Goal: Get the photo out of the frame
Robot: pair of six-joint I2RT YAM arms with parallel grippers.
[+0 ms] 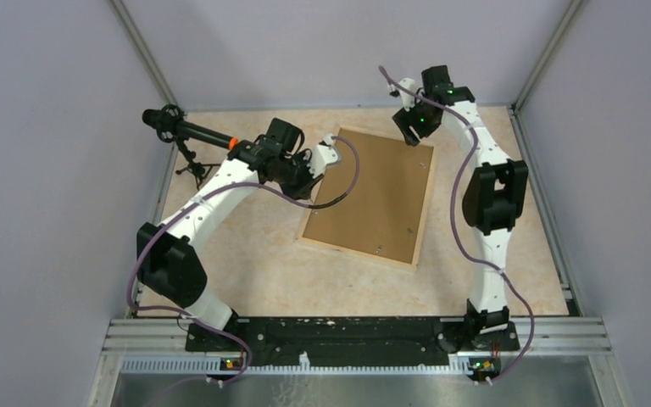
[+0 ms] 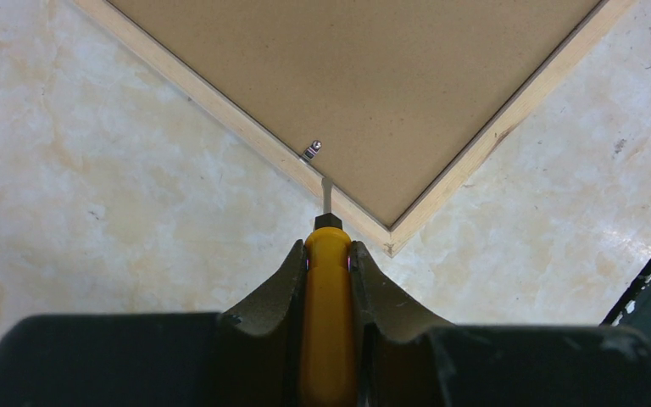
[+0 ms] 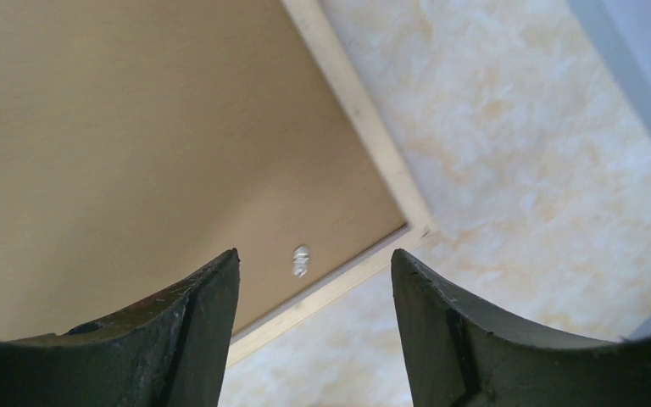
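The frame [image 1: 373, 195] lies face down mid-table, showing plain brown board [image 2: 364, 85] with pale wood edges. The photo is hidden beneath that board. My left gripper [image 1: 324, 155] hovers at the frame's left edge, shut on a yellow-handled tool [image 2: 329, 322]. The tool's thin metal blade [image 2: 327, 193] points at the wood edge beside a small metal clip [image 2: 311, 150]. Over the frame's far right corner hangs my right gripper [image 1: 407, 127], open and empty [image 3: 315, 254]. Another metal clip [image 3: 301, 260] shows on the board [image 3: 136, 127] between its fingers.
A black microphone on a small tripod [image 1: 178, 136] stands at the far left of the table. The left arm's cable [image 1: 339, 199] droops over the frame's left edge. Enclosure walls close in the back and both sides.
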